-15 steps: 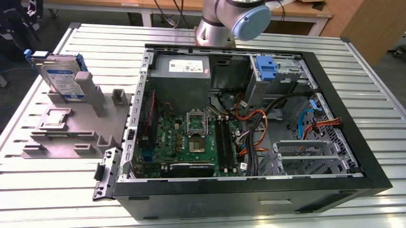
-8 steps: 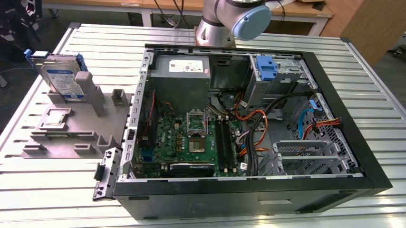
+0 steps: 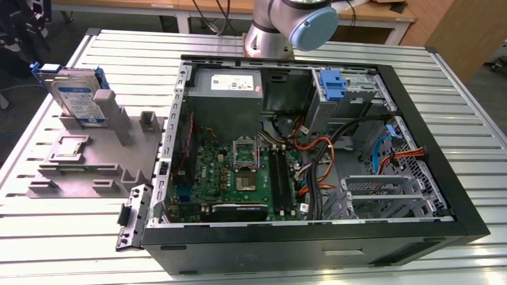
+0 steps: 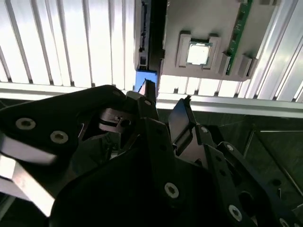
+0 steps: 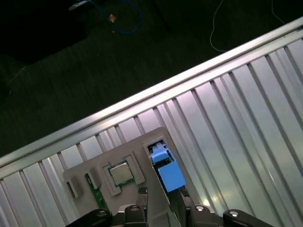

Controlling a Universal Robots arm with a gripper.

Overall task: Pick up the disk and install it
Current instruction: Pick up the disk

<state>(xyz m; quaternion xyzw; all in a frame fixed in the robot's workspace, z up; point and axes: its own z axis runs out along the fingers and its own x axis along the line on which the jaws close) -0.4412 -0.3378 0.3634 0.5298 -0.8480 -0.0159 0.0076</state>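
Note:
The disk (image 3: pixel 78 98) stands upright in a slot of the grey holder block (image 3: pixel 87 160) on the exterior view's left, with its label and blue side rails showing. In the first wrist view I look down on its blue rail end (image 5: pixel 166 171). In the second wrist view the disk (image 4: pixel 144 42) appears edge-on. My gripper (image 4: pixel 166 97) hangs well above it, open, with nothing between its black fingers (image 4: pixel 182 116). In the first wrist view the gripper (image 5: pixel 162 191) lines up roughly over the disk.
An open computer case (image 3: pixel 467 196) lies on the slatted metal table (image 3: pixel 475 119), with a blue bracket (image 3: pixel 334 83) in a far bay and a metal drive cage (image 3: pixel 380 193) nearer. A square silver chip (image 5: pixel 120 174) sits in the holder block beside the disk. The arm's base (image 3: pixel 293 24) stands behind the case.

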